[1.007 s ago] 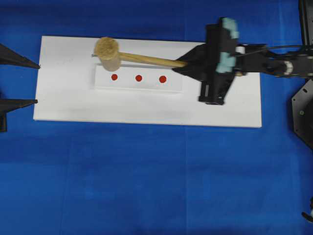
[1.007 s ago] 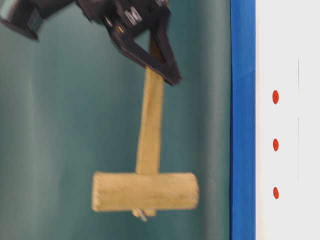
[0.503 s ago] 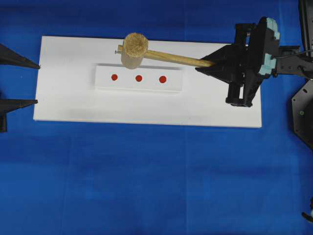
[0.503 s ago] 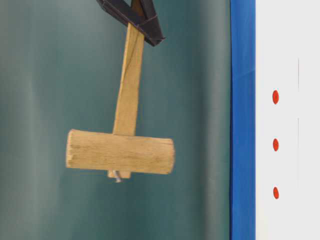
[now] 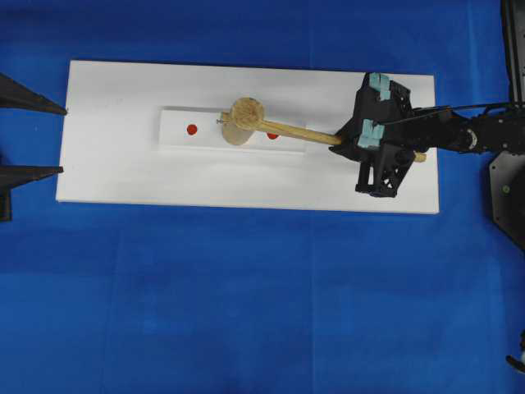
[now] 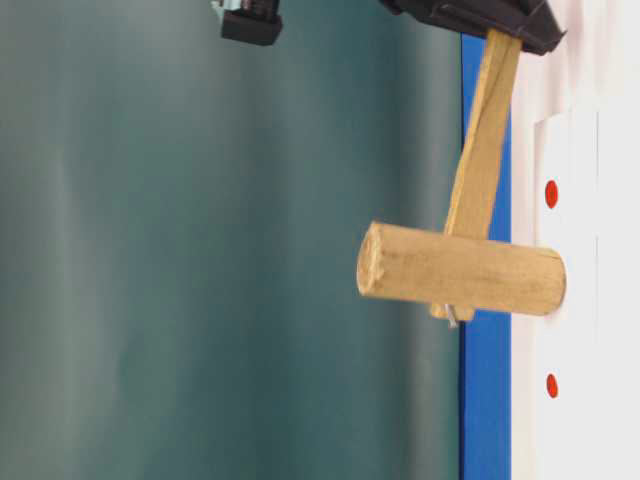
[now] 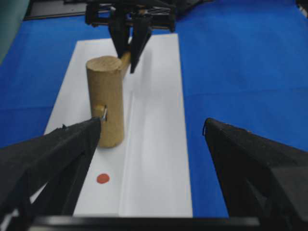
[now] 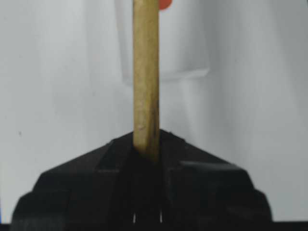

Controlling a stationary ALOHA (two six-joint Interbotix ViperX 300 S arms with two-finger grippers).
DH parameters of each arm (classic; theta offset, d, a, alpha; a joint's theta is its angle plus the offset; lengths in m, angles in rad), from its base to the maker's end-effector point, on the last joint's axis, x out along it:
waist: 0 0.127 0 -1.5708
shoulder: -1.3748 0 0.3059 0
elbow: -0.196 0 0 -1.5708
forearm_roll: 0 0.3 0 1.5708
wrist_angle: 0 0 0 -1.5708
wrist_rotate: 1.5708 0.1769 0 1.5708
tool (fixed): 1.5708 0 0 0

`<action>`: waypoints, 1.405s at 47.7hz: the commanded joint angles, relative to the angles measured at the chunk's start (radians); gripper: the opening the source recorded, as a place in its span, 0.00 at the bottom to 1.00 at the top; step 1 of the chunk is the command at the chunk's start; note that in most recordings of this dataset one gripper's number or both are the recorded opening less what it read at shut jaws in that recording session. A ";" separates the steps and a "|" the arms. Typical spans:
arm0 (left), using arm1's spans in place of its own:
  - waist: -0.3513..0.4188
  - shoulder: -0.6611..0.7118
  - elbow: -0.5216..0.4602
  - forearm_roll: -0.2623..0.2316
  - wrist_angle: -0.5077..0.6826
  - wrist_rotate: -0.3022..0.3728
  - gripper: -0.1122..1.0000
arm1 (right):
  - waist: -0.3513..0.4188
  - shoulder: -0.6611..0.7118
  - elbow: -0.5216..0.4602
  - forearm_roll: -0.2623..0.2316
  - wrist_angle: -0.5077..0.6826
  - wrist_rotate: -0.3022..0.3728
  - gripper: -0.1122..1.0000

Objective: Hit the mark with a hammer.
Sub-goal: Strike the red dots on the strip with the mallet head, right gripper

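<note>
Hammer head set down over the middle mark

The hammer (image 5: 246, 120) is held by its handle, clamped in the right fingers (image 5: 349, 141) at right of centre; its long axis runs leftward to the strip (image 5: 176, 131), hiding the mark. The left fingers (image 7: 144, 159) stay apart, idle at far left.

Worktop (image 5: 246, 312) covered in blue cloth. White rectangular board (image 5: 107, 156) lies flat on it, in far half, long sides parallel to far edge, blue margin on all sides. Narrow white strip (image 5: 176, 138) rests on board, nearer board's far edge and left end, bearing red dots.
</note>
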 commanded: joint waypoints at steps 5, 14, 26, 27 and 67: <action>0.000 0.008 -0.011 0.000 -0.008 -0.002 0.87 | -0.003 -0.098 -0.020 0.003 -0.014 -0.003 0.12; 0.000 0.009 -0.011 0.000 -0.008 0.000 0.87 | -0.002 -0.268 -0.006 0.000 -0.011 -0.005 0.12; 0.000 0.009 -0.011 -0.002 -0.006 0.000 0.87 | -0.002 -0.486 0.060 -0.006 -0.008 -0.006 0.12; -0.002 0.009 -0.011 0.000 -0.006 0.000 0.87 | -0.002 -0.495 0.063 -0.006 -0.005 -0.006 0.12; 0.000 0.009 -0.011 0.000 -0.008 -0.002 0.87 | -0.021 -0.172 0.147 0.041 0.017 0.015 0.12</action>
